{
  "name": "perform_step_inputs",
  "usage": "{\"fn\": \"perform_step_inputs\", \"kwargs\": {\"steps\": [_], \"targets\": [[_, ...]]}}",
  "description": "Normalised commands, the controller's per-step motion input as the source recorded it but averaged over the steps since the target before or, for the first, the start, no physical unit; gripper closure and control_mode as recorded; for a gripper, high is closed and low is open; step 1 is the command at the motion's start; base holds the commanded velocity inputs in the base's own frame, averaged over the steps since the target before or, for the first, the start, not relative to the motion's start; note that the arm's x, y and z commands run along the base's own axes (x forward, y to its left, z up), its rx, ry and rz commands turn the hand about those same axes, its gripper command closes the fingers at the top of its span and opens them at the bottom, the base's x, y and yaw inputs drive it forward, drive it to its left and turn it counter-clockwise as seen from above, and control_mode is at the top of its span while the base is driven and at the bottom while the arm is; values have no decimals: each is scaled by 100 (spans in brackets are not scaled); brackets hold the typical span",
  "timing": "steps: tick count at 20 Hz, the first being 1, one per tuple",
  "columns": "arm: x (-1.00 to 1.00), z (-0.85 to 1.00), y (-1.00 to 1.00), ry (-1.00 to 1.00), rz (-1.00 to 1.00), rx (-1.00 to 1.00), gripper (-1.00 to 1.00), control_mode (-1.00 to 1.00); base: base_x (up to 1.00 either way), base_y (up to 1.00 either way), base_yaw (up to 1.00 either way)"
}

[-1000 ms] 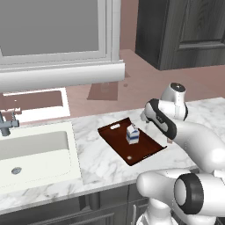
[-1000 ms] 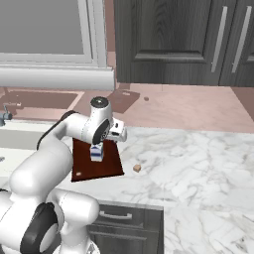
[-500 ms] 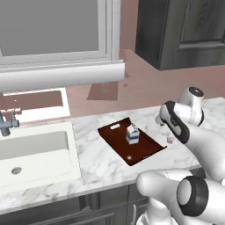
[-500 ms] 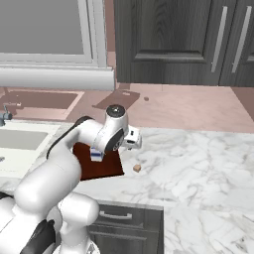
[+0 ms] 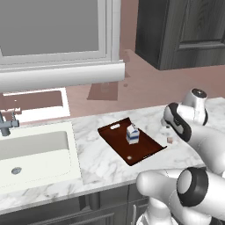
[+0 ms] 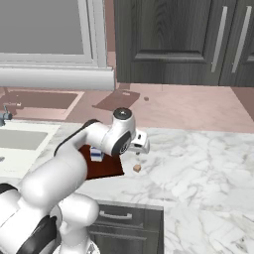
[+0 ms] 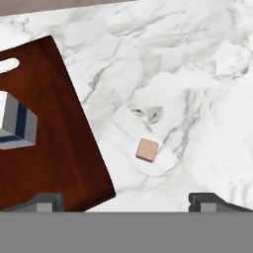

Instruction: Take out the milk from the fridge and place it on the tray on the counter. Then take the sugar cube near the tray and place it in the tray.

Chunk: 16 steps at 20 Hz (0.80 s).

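The milk [image 5: 132, 134], a small white carton with a blue band, stands upright in the dark reddish-brown tray [image 5: 145, 149] on the white marble counter [image 5: 101, 163]. From the hand view the milk [image 7: 15, 123] is at the left on the tray [image 7: 59, 148]. A small tan sugar cube [image 7: 147, 149] lies on the counter [image 7: 188, 74] just right of the tray's edge. My gripper [image 7: 127, 201] hangs open above the cube, fingers wide apart, holding nothing. From the right base view the gripper [image 6: 141, 149] is just above the sugar cube [image 6: 137, 168], beside the tray [image 6: 106, 169]. The fridge is out of view.
A white sink basin [image 5: 35, 149] with a grey faucet [image 5: 6, 123] lies left of the tray. Dark wood-panelled cabinets [image 6: 173, 39] hang on the reddish back wall. Bare marble [image 6: 208, 168] stretches to the right of the cube.
My arm has swung right, from over the milk in the tray to over the sugar cube beside it. The milk and tray have stayed put.
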Motion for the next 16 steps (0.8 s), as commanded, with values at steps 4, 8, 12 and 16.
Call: {"fn": "perform_step_inputs", "kwargs": {"steps": [4,8,12,16], "targets": [[0,-7,0,13,-17,-2,-100,-100,0,0,0],[0,0,0,19,-12,0,-100,-100,0,0,0],[-1,-5,0,14,-14,13,-100,-100,0,0,0],[0,-13,0,5,-17,3,-100,-100,0,0,0]]}}
